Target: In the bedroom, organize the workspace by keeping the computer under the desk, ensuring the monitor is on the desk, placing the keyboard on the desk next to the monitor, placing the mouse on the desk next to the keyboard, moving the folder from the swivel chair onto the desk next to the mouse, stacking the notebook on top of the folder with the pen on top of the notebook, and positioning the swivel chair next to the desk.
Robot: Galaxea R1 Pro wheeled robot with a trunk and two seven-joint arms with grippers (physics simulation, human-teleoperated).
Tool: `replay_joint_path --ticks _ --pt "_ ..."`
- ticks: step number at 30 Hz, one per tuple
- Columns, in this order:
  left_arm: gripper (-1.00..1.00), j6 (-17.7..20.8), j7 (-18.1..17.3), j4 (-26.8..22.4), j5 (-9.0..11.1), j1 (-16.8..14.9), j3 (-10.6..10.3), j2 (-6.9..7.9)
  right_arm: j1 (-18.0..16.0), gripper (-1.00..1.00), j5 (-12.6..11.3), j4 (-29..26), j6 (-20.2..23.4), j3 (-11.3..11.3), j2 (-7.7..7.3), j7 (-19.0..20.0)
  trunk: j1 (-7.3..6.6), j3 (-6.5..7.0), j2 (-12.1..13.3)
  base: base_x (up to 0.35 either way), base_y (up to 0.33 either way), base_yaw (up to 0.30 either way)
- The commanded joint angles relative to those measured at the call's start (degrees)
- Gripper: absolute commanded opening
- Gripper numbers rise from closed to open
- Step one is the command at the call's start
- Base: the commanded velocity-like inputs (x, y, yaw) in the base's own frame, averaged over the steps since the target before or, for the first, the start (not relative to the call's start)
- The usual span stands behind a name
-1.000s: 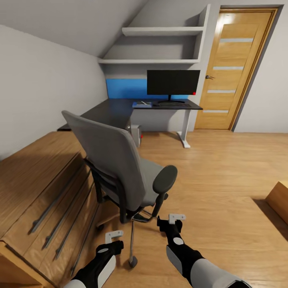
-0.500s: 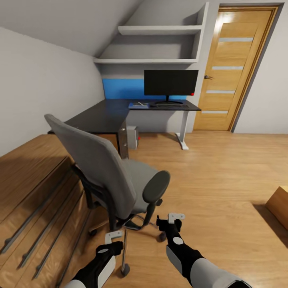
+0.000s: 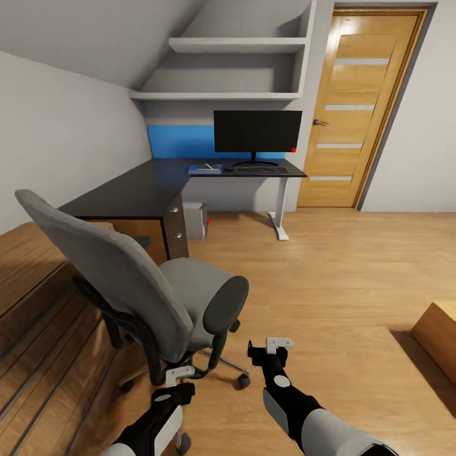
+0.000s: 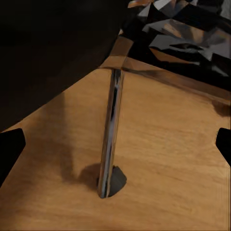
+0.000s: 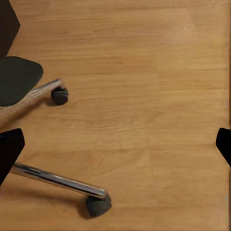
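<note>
Grey swivel chair (image 3: 145, 291) stands on the wooden floor just ahead of both grippers, left (image 3: 180, 373) and right (image 3: 279, 345), each spread wide and empty, apparently poised to nudge it toward the black desk (image 3: 142, 187), where the monitor (image 3: 257, 130) and blue folder (image 3: 205, 168) sit. Compared with a second ago, the view has swung right, so the chair appears further left and lower.

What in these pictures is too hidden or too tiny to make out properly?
- Head view: the small items on the blue folder are too small to tell apart.
- Head view: the desk partly hides the computer.
- Head view: the swivel chair backrest hides part of its seat.
- Left wrist view: a dark, unidentifiable mass blocks a chrome chair leg.
</note>
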Motion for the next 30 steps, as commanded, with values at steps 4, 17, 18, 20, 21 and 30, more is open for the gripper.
replay_joint_path --ticks 4,17,18,20,21,30 --pt "1.00 0.2 0.4 -0.2 0.5 0.0 -0.7 0.01 0.0 1.00 -0.5 0.1 -0.2 0.5 0.00 -0.3 0.01 -0.05 0.0 0.122 -0.209 -0.001" --pt "1.00 -2.9 0.4 1.1 0.5 0.0 -0.8 0.00 -0.1 1.00 -0.5 0.1 -0.2 0.5 0.00 -0.3 0.01 -0.05 0.0 0.006 -0.150 0.000" --pt "1.00 -2.9 0.4 1.1 0.5 0.0 -0.8 0.00 -0.1 1.00 -0.5 0.1 -0.2 0.5 0.00 -0.3 0.01 -0.05 0.0 0.000 -0.202 0.000" --pt "1.00 -2.9 0.4 1.1 0.5 0.0 -0.8 0.00 0.0 1.00 -0.5 0.1 -0.2 0.5 0.00 -0.3 0.01 -0.05 0.0 0.000 -0.203 0.000" --pt "1.00 -2.9 0.4 1.1 0.5 0.0 -0.8 0.00 0.0 1.00 -0.5 0.1 -0.2 0.5 0.00 -0.3 0.01 -0.05 0.0 0.000 -0.203 0.000" --pt "1.00 -2.9 0.4 1.2 0.5 0.0 -0.8 0.00 -0.1 1.00 -0.5 0.1 -0.2 0.5 0.00 -0.3 0.01 -0.05 0.0 0.000 -0.204 0.000"
